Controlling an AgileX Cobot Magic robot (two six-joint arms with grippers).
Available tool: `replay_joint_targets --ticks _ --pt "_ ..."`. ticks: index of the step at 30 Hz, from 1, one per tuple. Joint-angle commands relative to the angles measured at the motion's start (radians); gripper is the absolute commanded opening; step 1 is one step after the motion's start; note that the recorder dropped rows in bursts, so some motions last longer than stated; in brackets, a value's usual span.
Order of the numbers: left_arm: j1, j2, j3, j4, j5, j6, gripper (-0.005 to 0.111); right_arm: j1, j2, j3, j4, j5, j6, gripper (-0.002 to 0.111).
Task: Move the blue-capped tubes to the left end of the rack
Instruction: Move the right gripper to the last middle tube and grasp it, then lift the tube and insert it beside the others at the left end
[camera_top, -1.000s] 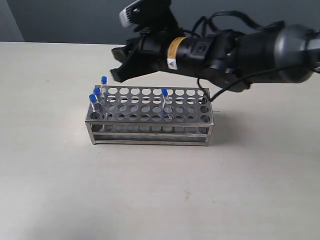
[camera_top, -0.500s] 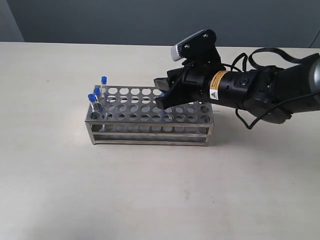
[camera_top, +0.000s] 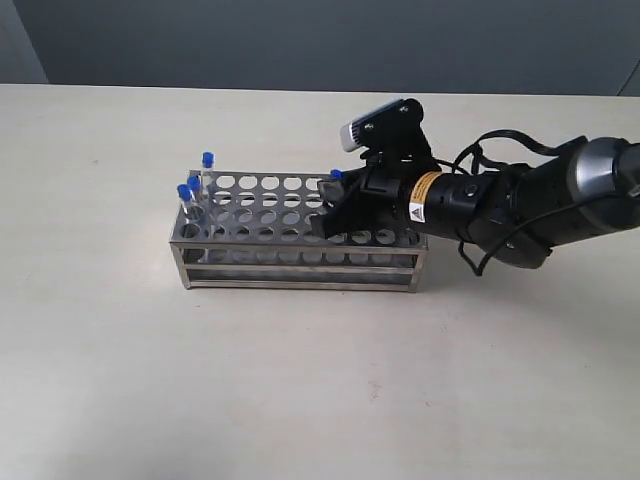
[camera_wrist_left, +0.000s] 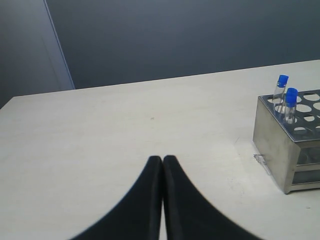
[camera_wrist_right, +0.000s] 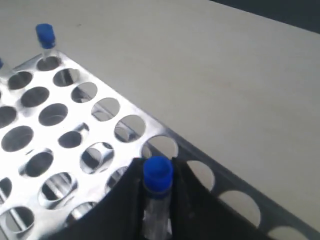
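Observation:
The steel rack (camera_top: 300, 272) stands mid-table. Three blue-capped tubes (camera_top: 194, 184) sit in holes at its left end. The fourth blue-capped tube (camera_top: 336, 175) stands in a hole near the rack's middle, and my right gripper (camera_top: 330, 205) is down over it. In the right wrist view the black fingers press both sides of that tube (camera_wrist_right: 158, 175) just under its cap; the gripper (camera_wrist_right: 157, 165) is shut on it above the plate (camera_wrist_right: 62, 95). My left gripper (camera_wrist_left: 163, 159) is shut and empty over bare table, left of the rack (camera_wrist_left: 280, 145); two tubes (camera_wrist_left: 290, 96) show there.
The rack's other holes hold nothing. The right arm and its cable (camera_top: 500, 215) lie low over the rack's right end. Pale tabletop (camera_top: 300, 380) surrounds the rack; a dark wall runs behind the table.
The right arm swung from above the rack's left-back side to its middle and lowered, bringing its fingers around the lone tube. The three left tubes have not moved.

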Motion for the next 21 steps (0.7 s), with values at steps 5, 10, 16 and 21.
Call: replay_joint_targets --ticks 5,10,16,21 --pt "-0.004 -0.005 -0.003 -0.002 -0.005 0.000 0.001 -0.003 -0.169 0.002 -0.032 -0.038 -0.003 0.000" --pt "-0.004 -0.005 -0.003 -0.002 -0.005 0.000 0.001 0.038 -0.322 -0.039 -0.048 -0.040 0.001 0.000" --pt "-0.004 -0.005 -0.003 -0.002 -0.005 0.000 0.001 0.153 -0.294 -0.073 -0.066 -0.042 0.006 0.000" --pt "-0.004 -0.005 -0.003 -0.002 -0.005 0.000 0.001 0.245 -0.230 -0.077 -0.066 -0.047 0.006 0.000"
